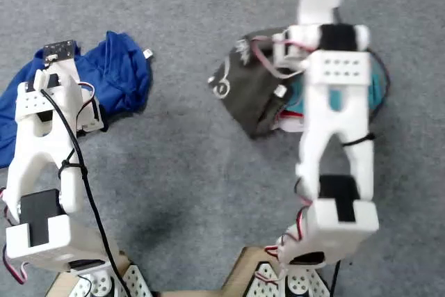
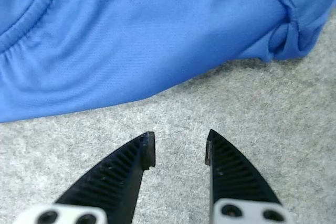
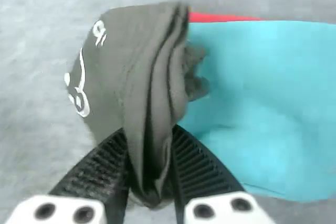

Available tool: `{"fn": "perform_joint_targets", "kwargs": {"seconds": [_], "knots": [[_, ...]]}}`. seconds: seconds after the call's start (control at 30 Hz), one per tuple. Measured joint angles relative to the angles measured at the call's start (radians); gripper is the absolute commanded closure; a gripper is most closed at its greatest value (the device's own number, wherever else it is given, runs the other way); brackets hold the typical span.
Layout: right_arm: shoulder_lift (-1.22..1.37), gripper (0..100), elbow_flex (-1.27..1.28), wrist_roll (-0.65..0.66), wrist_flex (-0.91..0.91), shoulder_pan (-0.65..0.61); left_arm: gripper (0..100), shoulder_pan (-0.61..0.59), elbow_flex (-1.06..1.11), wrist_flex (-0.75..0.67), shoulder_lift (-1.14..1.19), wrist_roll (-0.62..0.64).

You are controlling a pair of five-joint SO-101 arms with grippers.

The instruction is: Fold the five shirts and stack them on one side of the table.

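A plain bright blue shirt [image 1: 115, 71] with no print lies on a mottled grey table [image 1: 208, 186]. A charcoal shirt [image 3: 131, 66] carries a white looping line print. A solid turquoise shirt [image 3: 262, 103] shows no pattern, and a thin strip of red shirt [image 3: 220, 17] edges it. The left gripper [image 2: 180, 150] and right gripper [image 3: 149, 135] are ribbed black on white bases.

The high view looks down over the whole tabletop [image 1: 195, 165]. The left wrist view looks past the left claw [image 2: 180, 150], close onto the blue shirt [image 2: 131, 40]; the right, past the right claw [image 3: 148, 137], onto the dark shirt [image 3: 142, 66]. Both shirts appear from above too.
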Motion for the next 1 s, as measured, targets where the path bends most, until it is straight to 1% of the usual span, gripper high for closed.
{"fn": "perform_joint_targets", "kwargs": {"seconds": [0.2, 0.37, 0.57, 0.63, 0.67, 0.8, 0.83, 0.87, 0.9, 0.97, 1.0], "knots": [[0.176, 98.5, -0.331, 0.086, 0.124, 0.146, 82, 0.0, 0.0, 0.0, 0.0, 0.0], [0.305, 98.1, -0.5, 0.138, 0.158, 0.264, 82, 0.0, 0.0, 0.0, 0.0, 0.0], [0.368, 97.3, -0.614, 0.255, 0.262, 0.305, 82, 0.0, 0.0, 0.0, 0.0, 0.0], [0.368, 91.4, -0.623, 0.282, 0.281, 0.315, 82, 0.0, 0.0, 0.0, 0.0, -0.002], [0.368, 86.3, -0.623, 0.296, 0.284, 0.318, 82, 0.0, 0.0, 0.0, 0.0, -0.002], [0.37, 60.7, -0.623, 0.311, 0.285, 0.333, 82, 0.0, 0.0, 0.0, 0.0, -0.002], [0.37, 56.6, -0.623, 0.321, 0.285, 0.338, 82, 0.0, 0.0, 0.0, 0.0, -0.002], [0.37, 55.4, -0.623, 0.331, 0.285, 0.339, 82, 0.0, 0.0, 0.003, 0.0, -0.002], [0.37, 56.2, -0.623, 0.339, 0.285, 0.341, 82, -0.002, 0.0, 0.011, 0.0, -0.002], [0.37, 61.1, -0.634, 0.342, 0.285, 0.341, 82, -0.009, -0.017, 0.028, 0.0, -0.002], [0.37, 65.2, -0.643, 0.342, 0.285, 0.341, 82, -0.015, -0.031, 0.038, 0.0, -0.002]]}}
